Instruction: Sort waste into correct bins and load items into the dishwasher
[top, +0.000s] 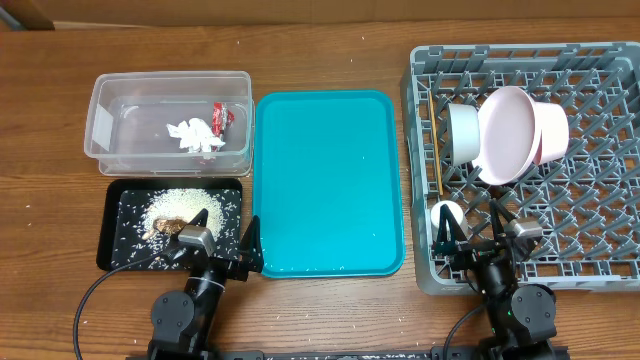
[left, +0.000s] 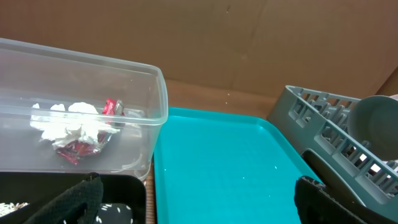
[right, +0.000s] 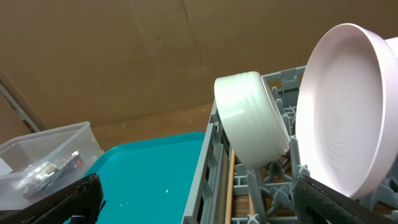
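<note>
Both tools are empty. The left gripper (left: 202, 200) has its jaws spread wide with nothing between them, well above the near corner of the black tray (top: 112, 250), beside the teal tray (top: 325, 180). The right gripper (right: 208, 200) is just as wide open and hangs over the near edge of the dish rack (top: 600, 262), close to the small cup (top: 447, 213).

The sorting looks finished. The tissue (top: 190, 135) and red wrapper (top: 222, 115) lie in the clear tub (top: 98, 125), and the rice (top: 180, 203) and brown scrap (top: 165, 229) lie on the black tray. Two bowls (top: 461, 135), a plate (top: 505, 135) and chopsticks (top: 437, 150) are in the rack.

The likely trouble is a careless pull-out. On the right, a spread finger could catch a peg or tip the cup. A jolt to the rack could also unsettle the plate, which leans steeply between the two bowls. On the left, a dipping finger could drag the light tray and scatter rice. A few pale specks, probably grains, already lie on the table (top: 50, 300) nearby
</note>
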